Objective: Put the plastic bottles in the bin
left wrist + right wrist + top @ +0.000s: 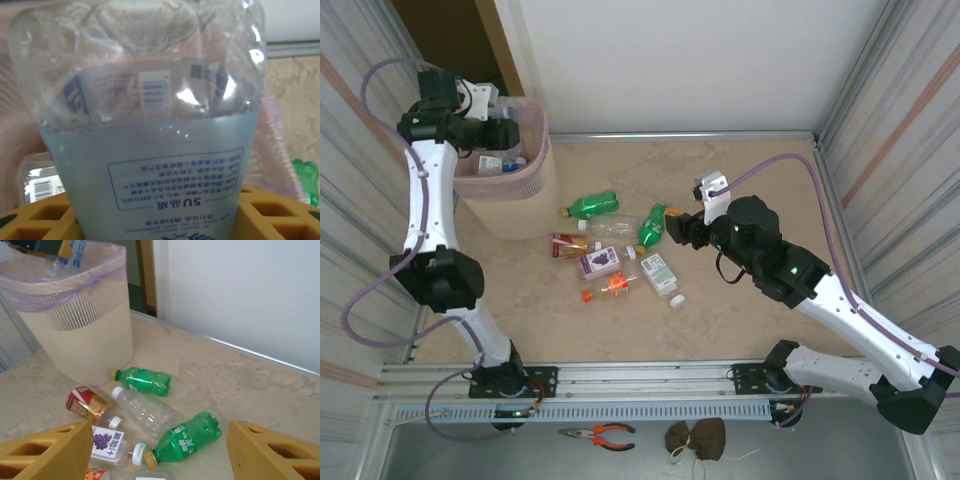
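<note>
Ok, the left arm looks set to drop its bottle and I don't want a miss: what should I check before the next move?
1. Left gripper grips the held bottle: ok.
2. Held bottle above the bin opening: ok, judged from the right wrist view.
3. Room in the bin: ok, bottles inside lie below the rim.
4. Right gripper open: ok, nothing held.
5. Green bottle ahead of it free of neighbours: cannot tell; its cap lies close to the grape-label bottle.
</note>
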{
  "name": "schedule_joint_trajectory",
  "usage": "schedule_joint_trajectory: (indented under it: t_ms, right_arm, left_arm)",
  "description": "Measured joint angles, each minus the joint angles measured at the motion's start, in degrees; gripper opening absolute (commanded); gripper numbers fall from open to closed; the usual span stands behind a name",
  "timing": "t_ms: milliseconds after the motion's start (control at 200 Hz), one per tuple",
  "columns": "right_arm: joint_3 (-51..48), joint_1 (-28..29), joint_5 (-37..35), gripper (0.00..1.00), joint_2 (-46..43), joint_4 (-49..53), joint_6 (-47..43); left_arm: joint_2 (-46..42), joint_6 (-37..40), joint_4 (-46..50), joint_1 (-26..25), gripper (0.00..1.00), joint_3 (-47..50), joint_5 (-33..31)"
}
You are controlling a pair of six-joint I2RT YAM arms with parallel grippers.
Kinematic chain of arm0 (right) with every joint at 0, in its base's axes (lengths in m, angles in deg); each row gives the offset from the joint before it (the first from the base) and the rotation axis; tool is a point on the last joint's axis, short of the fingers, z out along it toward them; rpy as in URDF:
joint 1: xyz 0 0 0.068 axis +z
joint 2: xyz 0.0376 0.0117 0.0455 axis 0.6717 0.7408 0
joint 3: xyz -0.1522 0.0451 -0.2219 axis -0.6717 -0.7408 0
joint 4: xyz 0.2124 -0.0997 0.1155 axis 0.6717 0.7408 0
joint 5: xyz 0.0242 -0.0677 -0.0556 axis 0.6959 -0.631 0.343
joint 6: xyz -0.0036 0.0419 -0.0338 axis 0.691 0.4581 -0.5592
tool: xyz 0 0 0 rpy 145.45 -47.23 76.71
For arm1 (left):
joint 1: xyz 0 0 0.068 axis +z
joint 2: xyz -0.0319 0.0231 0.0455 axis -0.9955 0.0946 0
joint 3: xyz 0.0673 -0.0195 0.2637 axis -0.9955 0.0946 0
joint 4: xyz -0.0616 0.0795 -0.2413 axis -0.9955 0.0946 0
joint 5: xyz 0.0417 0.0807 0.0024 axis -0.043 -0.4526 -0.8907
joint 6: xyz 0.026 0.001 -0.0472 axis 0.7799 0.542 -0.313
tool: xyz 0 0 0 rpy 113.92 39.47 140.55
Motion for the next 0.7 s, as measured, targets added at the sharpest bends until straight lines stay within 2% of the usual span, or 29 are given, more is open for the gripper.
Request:
schedule_joint_trajectory:
  t_ms: [331,696]
  right_arm:
    - [-0.04,0.00,-0.48,0.70,0.00,1.01,0.02]
    - [-0.04,0.00,-0.48,0.71,0.02,1.95,0.07]
  left_arm:
    - [4.52,1.97,5.14,-0.48,0.64,2.89,-1.20]
    - [4.44,2.82,5.51,-0.85,0.76,4.48,-2.43]
